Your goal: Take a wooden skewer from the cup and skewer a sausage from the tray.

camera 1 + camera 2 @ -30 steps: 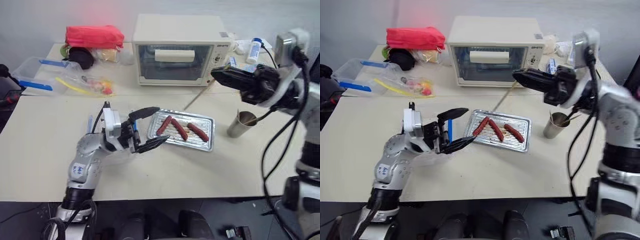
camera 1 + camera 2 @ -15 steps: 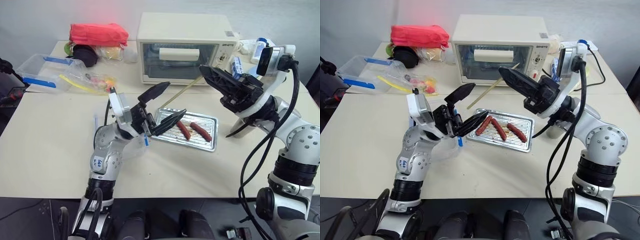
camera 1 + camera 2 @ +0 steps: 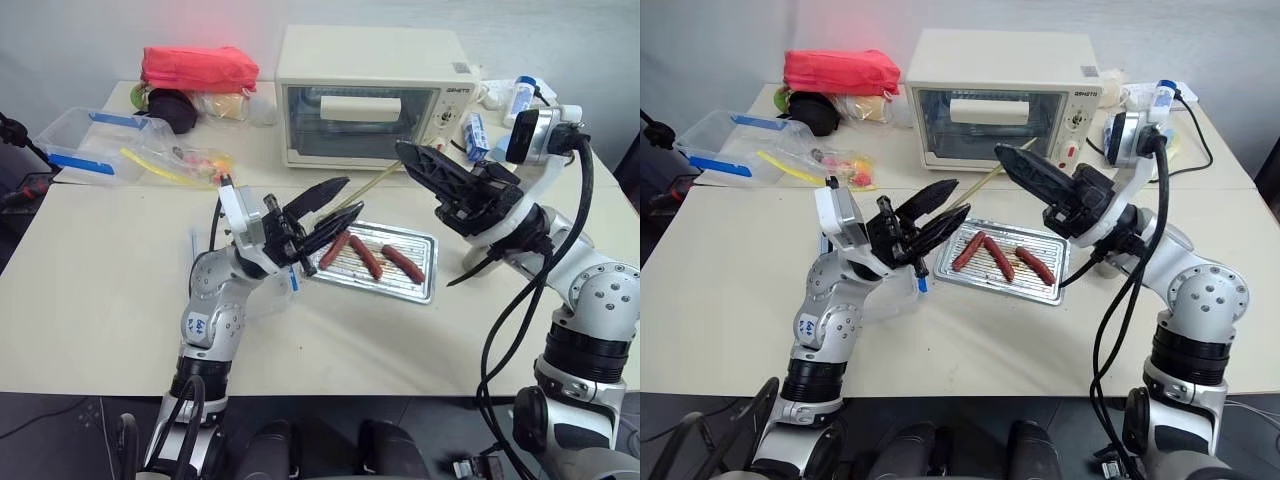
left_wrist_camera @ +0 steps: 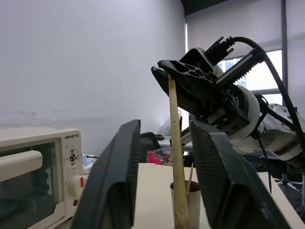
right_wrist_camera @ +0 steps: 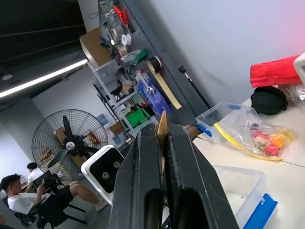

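In the head view, the tray (image 3: pixel 431 262) lies at the middle of the desk (image 3: pixel 100 290), with three sausages inside it side by side. The sausage (image 3: pixel 333 250) nearest the left arm rests on the ribbed bottom, untouched.

The left end effector (image 3: pixel 351 196) hovers at 10 o'clock of the tray, above its corner, with a narrow gap between the fingers. The right end effector (image 3: pixel 405 153) hangs at 1 o'clock of the tray, pressed shut on the wooden skewer (image 3: pixel 375 178). The skewer slants down from there and passes between the left fingers.

A toaster oven (image 3: pixel 370 95) stands at 12 o'clock of the tray. A clear plastic box (image 3: pixel 85 150) and a red bag (image 3: pixel 195 68) are at 10 o'clock, well apart from it.

In the left wrist view, the left end effector (image 4: pixel 167 123) is around the skewer (image 4: pixel 174 143). A little space shows on both sides of the stick, so the fingers (image 4: pixel 119 181) do not clamp it. The other end effector (image 4: pixel 164 69) grips the far end of the skewer. The cup (image 4: pixel 193 210) stands on the desk behind, with one more stick inside it.

In the right wrist view, the right end effector (image 5: pixel 161 131) is closed, and the skewer tip (image 5: pixel 162 119) comes out between its fingers (image 5: pixel 138 181). Behind are the plastic box (image 5: pixel 240 202), a fan (image 5: pixel 66 138) and a seated person (image 5: pixel 28 200).
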{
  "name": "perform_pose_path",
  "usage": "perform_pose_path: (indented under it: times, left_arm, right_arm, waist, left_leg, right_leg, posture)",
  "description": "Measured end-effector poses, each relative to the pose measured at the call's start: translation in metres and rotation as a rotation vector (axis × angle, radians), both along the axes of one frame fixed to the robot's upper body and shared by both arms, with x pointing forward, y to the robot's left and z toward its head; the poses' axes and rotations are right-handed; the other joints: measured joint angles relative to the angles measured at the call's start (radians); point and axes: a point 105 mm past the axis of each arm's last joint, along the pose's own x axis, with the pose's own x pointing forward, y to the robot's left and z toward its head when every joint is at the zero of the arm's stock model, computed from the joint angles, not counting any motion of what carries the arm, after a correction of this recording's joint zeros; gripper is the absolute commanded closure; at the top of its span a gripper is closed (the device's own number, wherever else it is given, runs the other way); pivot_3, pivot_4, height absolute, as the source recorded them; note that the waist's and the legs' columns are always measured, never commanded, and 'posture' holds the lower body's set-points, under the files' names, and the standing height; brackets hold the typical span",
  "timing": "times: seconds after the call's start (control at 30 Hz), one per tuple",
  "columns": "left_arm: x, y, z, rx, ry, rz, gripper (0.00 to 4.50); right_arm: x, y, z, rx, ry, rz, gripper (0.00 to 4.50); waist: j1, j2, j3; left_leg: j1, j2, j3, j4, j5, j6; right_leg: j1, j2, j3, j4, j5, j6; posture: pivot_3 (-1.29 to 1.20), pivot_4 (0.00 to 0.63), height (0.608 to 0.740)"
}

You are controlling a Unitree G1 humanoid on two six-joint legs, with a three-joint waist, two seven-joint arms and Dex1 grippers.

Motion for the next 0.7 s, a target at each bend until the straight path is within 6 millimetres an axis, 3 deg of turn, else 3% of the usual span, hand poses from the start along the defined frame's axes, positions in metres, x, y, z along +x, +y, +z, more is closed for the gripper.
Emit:
perform_pose_path:
  times: [0.07, 0.2, 0.3, 0.5, 0.67, 0.7]
  left_arm:
    - [-0.002, -0.003, 0.0, 0.008, -0.006, -0.014, 4.44]
    - [-0.002, -0.004, -0.001, 0.007, -0.001, -0.02, 4.48]
    - [0.0, -0.002, 0.001, -0.011, 0.019, -0.007, 4.5]
    - [0.005, 0.035, 0.012, 0.002, 0.027, 0.092, 4.5]
    - [-0.008, 0.086, -0.004, 0.142, 0.096, 0.177, 4.5]
    - [-0.012, 0.096, -0.01, 0.171, 0.125, 0.19, 4.5]
  right_arm:
    - [0.001, -0.001, 0.0, 0.006, 0.003, -0.011, 4.5]
    - [0.001, -0.002, -0.002, 0.019, 0.007, -0.015, 4.5]
    - [0.002, -0.003, -0.006, 0.01, 0.023, -0.024, 3.76]
    - [0.008, -0.023, -0.032, -0.243, -0.08, -0.204, 1.85]
    - [-0.018, -0.048, -0.096, -0.667, -0.181, -0.159, 0.11]
    - [-0.025, -0.053, -0.109, -0.723, -0.186, -0.136, 0.04]
  waist:
    - [0.0, 0.0, 0.0]
    - [0.0, 0.0, 0.0]
    - [0.0, 0.0, 0.0]
    - [0.001, 0.0, 0.0]
    - [0.0, 0.0, 0.0]
    - [0.0, 0.0, 0.0]
  left_leg:
    - [0.0, 0.0, 0.0, 0.0, 0.0, 0.0]
    - [0.0, 0.0, 0.0, 0.0, 0.0, 0.0]
    - [0.0, 0.0, 0.0, 0.0, 0.0, 0.0]
    - [0.0, 0.0, 0.0, -0.001, 0.0, 0.0]
    - [0.0, 0.0, 0.0, -0.003, 0.0, 0.0]
    - [0.0, 0.0, 0.0, -0.003, 0.0, 0.0]
  right_leg:
    - [0.0, 0.0, 0.0, 0.0, 0.0, 0.0]
    - [0.0, 0.0, 0.0, 0.0, 0.0, 0.0]
    - [0.0, 0.0, 0.0, 0.0, 0.0, 0.0]
    - [0.0, 0.0, 0.0, -0.002, 0.0, 0.0]
    - [0.0, 0.001, 0.0, -0.004, 0.0, 0.0]
    - [0.0, 0.001, 0.0, -0.004, 0.0, 0.0]
  posture:
    - [0.0, 0.15, 0.74]
    - [0.0, 0.15, 0.74]
    - [0.0, 0.15, 0.74]
    - [0.0, 0.15, 0.74]
    - [0.0, 0.15, 0.74]
    - [0.0, 0.15, 0.74]
